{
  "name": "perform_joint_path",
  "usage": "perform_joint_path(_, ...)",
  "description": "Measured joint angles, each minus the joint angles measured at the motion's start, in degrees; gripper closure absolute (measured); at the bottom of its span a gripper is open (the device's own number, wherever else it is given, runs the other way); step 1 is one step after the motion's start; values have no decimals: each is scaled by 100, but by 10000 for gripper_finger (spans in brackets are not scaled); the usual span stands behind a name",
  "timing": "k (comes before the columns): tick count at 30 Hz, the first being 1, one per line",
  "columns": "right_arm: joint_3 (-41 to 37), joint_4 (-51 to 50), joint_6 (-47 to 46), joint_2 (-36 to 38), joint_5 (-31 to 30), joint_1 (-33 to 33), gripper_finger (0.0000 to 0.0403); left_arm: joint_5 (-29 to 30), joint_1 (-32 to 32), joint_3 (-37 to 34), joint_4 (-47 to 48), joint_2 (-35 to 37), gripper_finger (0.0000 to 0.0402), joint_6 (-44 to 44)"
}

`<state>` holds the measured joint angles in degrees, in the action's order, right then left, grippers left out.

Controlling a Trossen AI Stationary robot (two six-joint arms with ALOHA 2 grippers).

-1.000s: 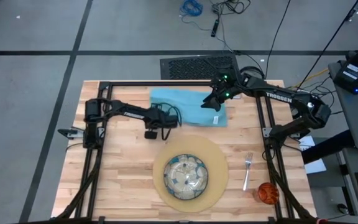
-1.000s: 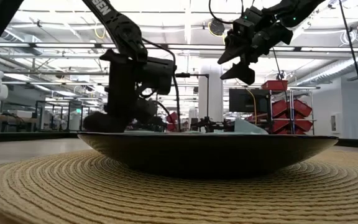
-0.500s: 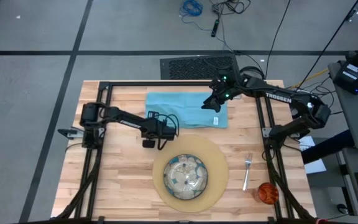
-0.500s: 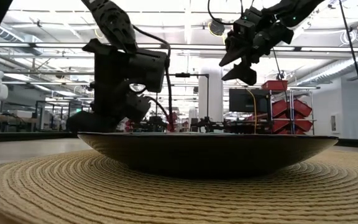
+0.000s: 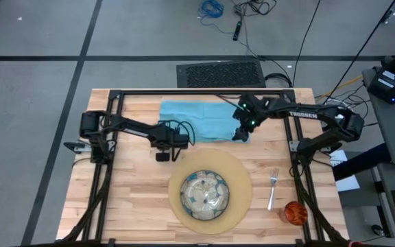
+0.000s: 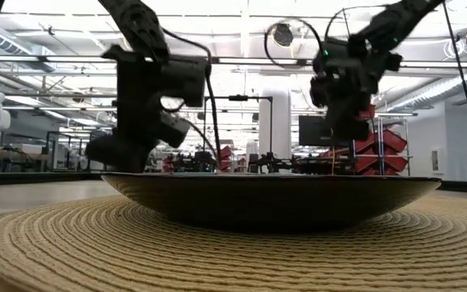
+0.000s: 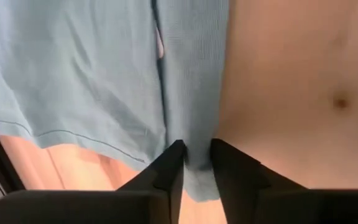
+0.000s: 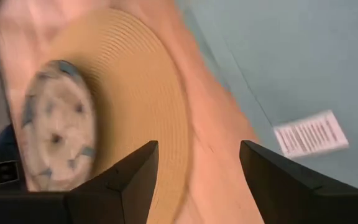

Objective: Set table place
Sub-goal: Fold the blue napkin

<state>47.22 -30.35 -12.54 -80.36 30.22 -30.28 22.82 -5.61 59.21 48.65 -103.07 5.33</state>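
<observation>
The teal napkin [image 5: 204, 116] lies spread on the table [image 5: 129, 199] at the far middle. It also shows in the left wrist view [image 7: 92, 74]. My left gripper [image 5: 186, 136] is opening at its near left corner. My right gripper [image 5: 241, 132] is open and empty, low over the napkin's near right corner, where a white label [image 8: 306, 134] shows. The round tan placemat [image 5: 242, 195] lies near the front with the green-patterned plate [image 5: 206, 192] on it. The fork [image 5: 273, 189] and orange cup [image 5: 295, 213] sit to its right. My left gripper is letting go of the napkin's near left corner [image 7: 194, 140] between its two fingers, where a narrow fold of cloth runs in between them. It comes from the table's left, slanting down. The napkin lies flat on the table beyond the fingers.
The black metal frame [image 5: 184, 91] runs along the table's edges, and both arm bases stand at the left and right sides. Bare wood lies left of the placemat and along the front left.
My left gripper has drawn slightly toward the table's near edge with the napkin's near left corner. That has dragged the napkin's left end out wider, while its right end has stayed put. My right gripper has come down and toward the near edge, over the napkin's near right corner.
</observation>
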Motion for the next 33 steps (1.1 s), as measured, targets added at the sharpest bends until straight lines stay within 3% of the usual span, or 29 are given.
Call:
perform_joint_path(9, -889, 1324, -516, -110, -112, -8, 186, -77, -2, -65, -192, 173, 290, -11)
perform_joint_path(13, -1025, 1305, -529, -388, -474, -14, 194, -58, -93, -143, -687, 177, 287, -3)
perform_joint_path(19, -1023, 1243, -541, -825, -459, 61, 227, -183, -285, -371, -922, 190, 287, 30)
perform_joint_path(33, -1027, 512, -672, -798, -468, 449, 284, -323, -289, -780, -1022, 217, 288, -52)
